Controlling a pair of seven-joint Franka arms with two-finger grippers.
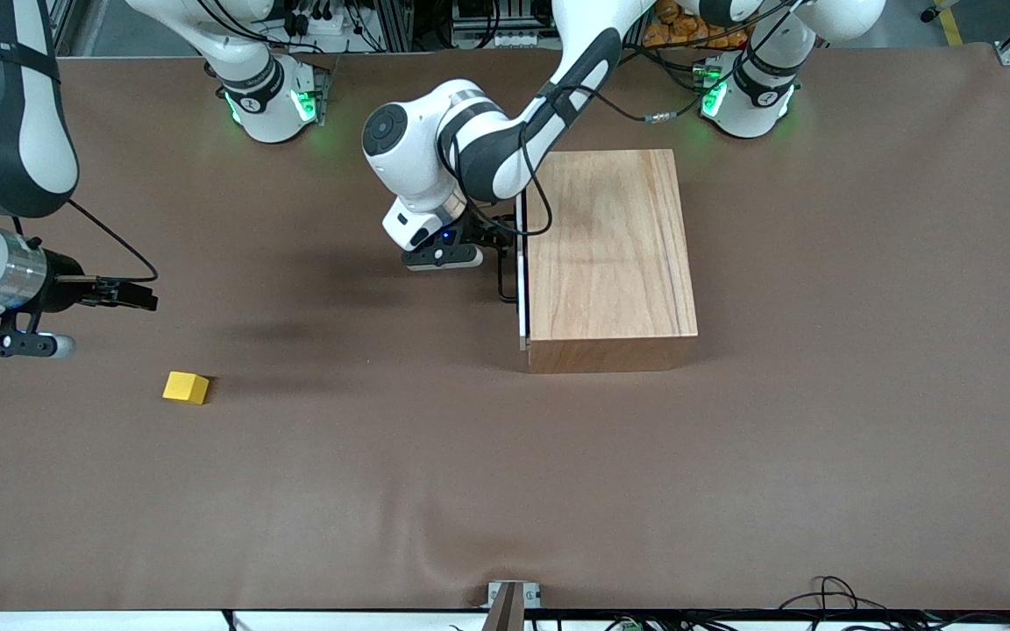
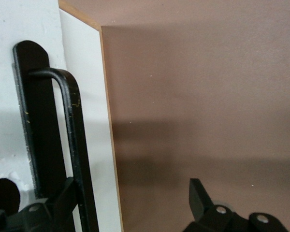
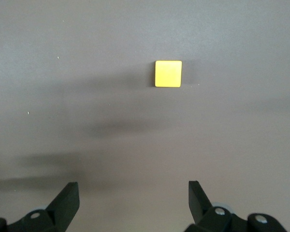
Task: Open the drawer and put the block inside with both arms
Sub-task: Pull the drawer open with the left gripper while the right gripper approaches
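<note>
Left gripper point(image 1: 505, 250): fingers spread around the thin black U-shaped handle point(image 2: 72, 145). Right gripper point(image 3: 134, 203): fingers spread, empty, above the small yellow cube point(image 3: 168, 73).

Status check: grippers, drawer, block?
Left gripper open at drawer handle. Right gripper open above yellow block. Drawer shut. Nothing blocking.

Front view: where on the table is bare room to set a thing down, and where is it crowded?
The brown table lies bare between the yellow block and the wooden box, and all along its edge nearest the front camera. It is crowded in front of the drawer, where the left claw stands open at the black handle. The open right claw hangs close to the block.
</note>
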